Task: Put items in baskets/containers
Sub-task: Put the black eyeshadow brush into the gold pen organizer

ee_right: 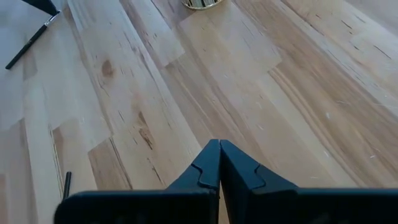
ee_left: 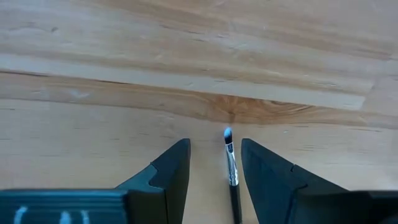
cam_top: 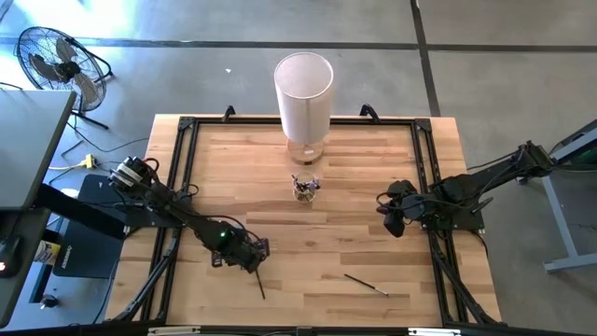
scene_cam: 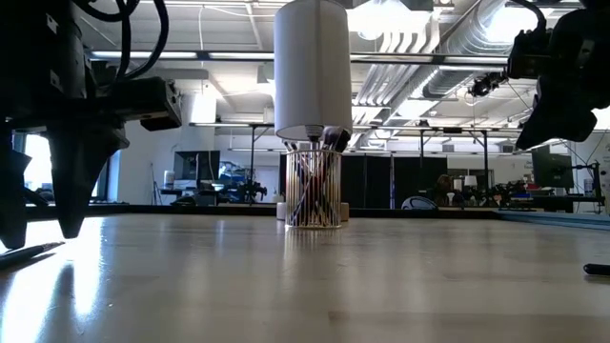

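Note:
The clear glass cup (cam_top: pixel 304 189) stands mid-table in front of the tall white cylinder, with several brushes upright in it (scene_cam: pixel 313 186). One dark brush (cam_top: pixel 260 281) lies flat on the table near its near edge. My left gripper (ee_left: pixel 215 142) is open low over it, a finger on either side of the brush's bristle end (ee_left: pixel 229 155) without touching. A second brush (cam_top: pixel 366 283) lies flat to the right. My right gripper (ee_right: pixel 219 146) is shut, raised above the table's right side (cam_top: pixel 393 211).
The tall white cylinder (cam_top: pixel 303 93) stands just behind the cup near the far edge. A black frame (cam_top: pixel 183 149) runs along the table's sides. Bare wood (cam_top: pixel 308 243) lies between the cup and the two loose brushes.

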Motion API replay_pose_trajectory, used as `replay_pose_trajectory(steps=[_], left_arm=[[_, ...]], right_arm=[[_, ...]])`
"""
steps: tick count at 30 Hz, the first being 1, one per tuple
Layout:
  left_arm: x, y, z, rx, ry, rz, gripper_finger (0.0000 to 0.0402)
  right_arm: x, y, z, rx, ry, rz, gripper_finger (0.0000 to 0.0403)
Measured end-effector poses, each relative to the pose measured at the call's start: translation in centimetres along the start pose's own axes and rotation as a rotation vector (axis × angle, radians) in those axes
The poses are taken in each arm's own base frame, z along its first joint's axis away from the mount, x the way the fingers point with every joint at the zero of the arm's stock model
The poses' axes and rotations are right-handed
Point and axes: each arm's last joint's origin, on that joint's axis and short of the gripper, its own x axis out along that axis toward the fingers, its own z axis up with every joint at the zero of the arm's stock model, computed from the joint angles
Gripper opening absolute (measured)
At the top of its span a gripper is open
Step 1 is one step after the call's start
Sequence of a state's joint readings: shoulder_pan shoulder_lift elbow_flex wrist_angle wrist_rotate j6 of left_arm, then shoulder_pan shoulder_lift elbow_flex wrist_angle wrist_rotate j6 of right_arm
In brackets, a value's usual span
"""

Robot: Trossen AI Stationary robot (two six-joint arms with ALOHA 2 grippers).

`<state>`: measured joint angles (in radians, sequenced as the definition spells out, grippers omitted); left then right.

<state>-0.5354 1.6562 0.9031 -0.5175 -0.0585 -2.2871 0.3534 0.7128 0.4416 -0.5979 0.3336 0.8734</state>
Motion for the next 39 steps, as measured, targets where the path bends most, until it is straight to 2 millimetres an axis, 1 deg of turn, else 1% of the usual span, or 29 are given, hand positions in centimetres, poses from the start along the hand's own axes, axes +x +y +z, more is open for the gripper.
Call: replay_pose_trajectory(steps=[4,7,11,13,15,17,20,23,25,28,32,35,36,39], left_arm=[[0.1,0.0,0.0,0.001,-0.005,0.0,0.0142],[0.6,-0.2,0.2,-0.008,-0.008,0.019,0.0142],[0.8,-0.2,0.2,-0.006,0.0,0.025,0.0142],[1.2,-0.3,0.3,-0.01,-0.011,0.027,0.014],[1.4,-0.3,0.5,-0.016,-0.015,0.042,0.0129],[1.4,-0.3,0.5,-0.014,-0.011,0.052,0.0111],[1.4,-0.2,0.5,-0.008,-0.014,0.054,0.0072],[1.6,-0.1,0.6,-0.006,-0.034,0.066,0.0025],[1.6,0.0,0.7,-0.004,-0.042,0.072,0.0007],[1.7,0.0,0.7,0.023,-0.05,0.073,0.001],[1.7,-0.1,0.7,0.079,-0.071,0.037,0.0002],[1.0,-0.7,0.5,0.134,-0.108,-0.004,0.0001],[0.6,-1.0,0.4,0.159,-0.133,-0.029,0.0001],[-0.3,-2.3,0.5,0.232,-0.306,-0.133,0.0001]], right_arm=[[0.0,0.1,0.1,0.004,-0.007,0.008,0.0001],[0.0,0.1,0.1,0.004,-0.008,0.009,0.0002],[0.0,0.1,0.1,0.005,-0.009,0.011,0.0002],[0.0,0.1,0.1,0.006,-0.012,0.014,0.0002],[0.0,0.1,0.1,0.007,-0.012,0.014,0.0002],[0.0,0.1,0.1,0.007,-0.012,0.015,0.0002],[0.0,0.1,0.1,0.006,-0.012,0.015,0.0002],[0.0,0.2,0.1,0.004,-0.012,0.015,0.0002],[0.0,0.2,0.1,0.001,-0.012,0.015,0.0002],[0.0,0.2,0.1,-0.004,-0.012,0.015,0.0002],[0.0,0.1,0.1,-0.013,-0.012,0.014,0.0002],[0.0,0.2,0.1,-0.015,-0.012,0.015,0.0002],[0.0,0.2,0.1,-0.016,-0.012,0.014,0.0002],[0.0,0.2,0.1,-0.019,-0.012,0.015,0.0002]])
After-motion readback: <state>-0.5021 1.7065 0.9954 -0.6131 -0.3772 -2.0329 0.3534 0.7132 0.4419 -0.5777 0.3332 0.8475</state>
